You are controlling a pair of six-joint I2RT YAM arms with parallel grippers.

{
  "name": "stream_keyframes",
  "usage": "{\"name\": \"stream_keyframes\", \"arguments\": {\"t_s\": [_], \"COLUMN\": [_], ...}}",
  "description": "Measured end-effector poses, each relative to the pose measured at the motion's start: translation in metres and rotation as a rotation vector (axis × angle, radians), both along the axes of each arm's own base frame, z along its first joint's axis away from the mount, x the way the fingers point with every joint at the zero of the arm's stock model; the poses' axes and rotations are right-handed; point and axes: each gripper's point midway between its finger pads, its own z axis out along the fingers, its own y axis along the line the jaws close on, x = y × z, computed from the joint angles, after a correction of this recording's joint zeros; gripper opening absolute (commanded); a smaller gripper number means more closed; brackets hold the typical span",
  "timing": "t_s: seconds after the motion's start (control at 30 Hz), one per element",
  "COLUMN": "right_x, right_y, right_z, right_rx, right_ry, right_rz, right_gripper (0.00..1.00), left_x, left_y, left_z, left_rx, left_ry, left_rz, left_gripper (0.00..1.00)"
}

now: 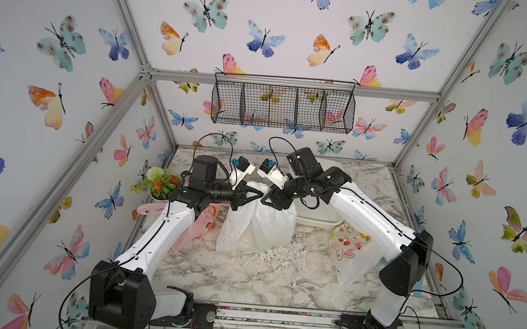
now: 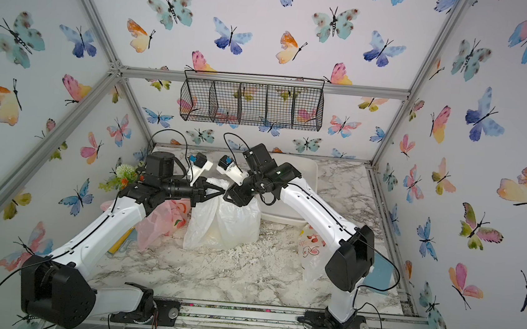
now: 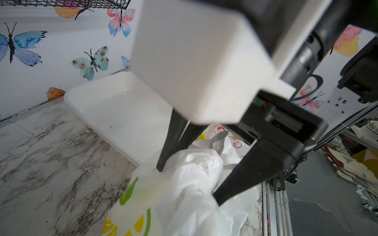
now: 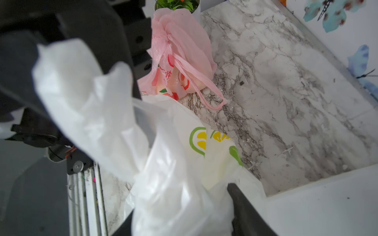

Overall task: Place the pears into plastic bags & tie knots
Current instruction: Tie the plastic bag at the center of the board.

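- Looking into a cell walled with butterfly wallpaper (image 1: 267,25), a marble-print tabletop (image 1: 245,277) spreading across its floor.
- Noting a black wire basket (image 1: 282,106) hanging on the back wall, above the table.
- Finding a white rectangular tray (image 1: 319,219) lying at the back, right of centre.
- Seeing the lemon-print bag (image 1: 256,228) standing mid-table just in front of that tray, bulging, its top being drawn up into a twisted handle strip (image 3: 194,173).
- Spotting the doodle-print bag (image 1: 350,254) slumping beside the right arm (image 1: 369,210), in front of the tray and well apart from the lemon-print bag.
- Picking out the pink apple-print bag (image 4: 180,61) lying just left of the lemon-print bag, partly under the left arm (image 1: 165,228) and near a potted plant (image 1: 159,184).
- Watching the left gripper (image 1: 259,193) pinching tight on the handle strip, above the lemon-print bag.
- Catching the right gripper (image 3: 189,185) facing it, jaws standing apart on either side of the same strip; not telling whether pressing on it.
- Noticing a knot (image 4: 169,38) gathering the pink apple-print bag's handles, one loop trailing onto the marble.
- Making out a pale cream pear (image 4: 216,173) showing dimly through the lemon-print bag's film.
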Motion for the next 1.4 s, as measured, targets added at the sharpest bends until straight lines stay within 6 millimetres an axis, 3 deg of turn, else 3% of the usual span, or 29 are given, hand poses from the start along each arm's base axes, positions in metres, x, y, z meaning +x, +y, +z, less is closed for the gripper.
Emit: {"name": "stream_keyframes", "arguments": {"t_s": [0.13, 0.23, 0.37, 0.53, 0.63, 0.73, 0.9, 1.1, 1.27, 1.4], "right_x": [-0.001, 0.002, 0.008, 0.011, 0.015, 0.022, 0.031, 0.027, 0.036, 0.044], "right_y": [0.001, 0.001, 0.004, 0.005, 0.004, 0.004, 0.002, -0.007, 0.0, 0.006], "right_z": [0.0, -0.004, -0.022, -0.044, -0.053, -0.056, -0.061, -0.053, -0.034, -0.018], "right_rx": [0.002, -0.01, -0.04, -0.047, -0.052, -0.053, -0.028, 0.095, 0.243, 0.367], "right_ry": [0.002, 0.002, 0.017, 0.031, 0.025, 0.005, -0.043, -0.139, -0.245, -0.332], "right_rz": [0.003, -0.006, -0.022, -0.038, -0.061, -0.09, -0.141, -0.176, -0.197, -0.219], "right_gripper": [0.26, 0.17, 0.16, 0.13, 0.11, 0.11, 0.11, 0.12, 0.12, 0.12], "left_x": [-0.002, -0.003, -0.005, 0.0, 0.0, 0.002, -0.001, -0.008, -0.025, -0.042], "left_y": [-0.002, -0.003, -0.001, 0.004, 0.005, 0.005, 0.005, -0.002, -0.024, -0.039], "left_z": [0.002, 0.001, -0.014, -0.038, -0.058, -0.063, -0.054, -0.051, -0.034, -0.022], "left_rx": [-0.001, -0.003, 0.017, 0.041, 0.042, 0.035, 0.001, -0.093, -0.139, -0.161], "left_ry": [-0.009, -0.011, 0.01, 0.036, 0.091, 0.112, 0.085, 0.119, 0.116, 0.104], "left_rz": [-0.006, -0.011, -0.003, 0.048, 0.065, 0.074, 0.086, 0.069, -0.002, -0.055], "left_gripper": [0.14, 0.26, 0.48, 0.54, 0.54, 0.55, 0.51, 0.38, 0.27, 0.3]}}
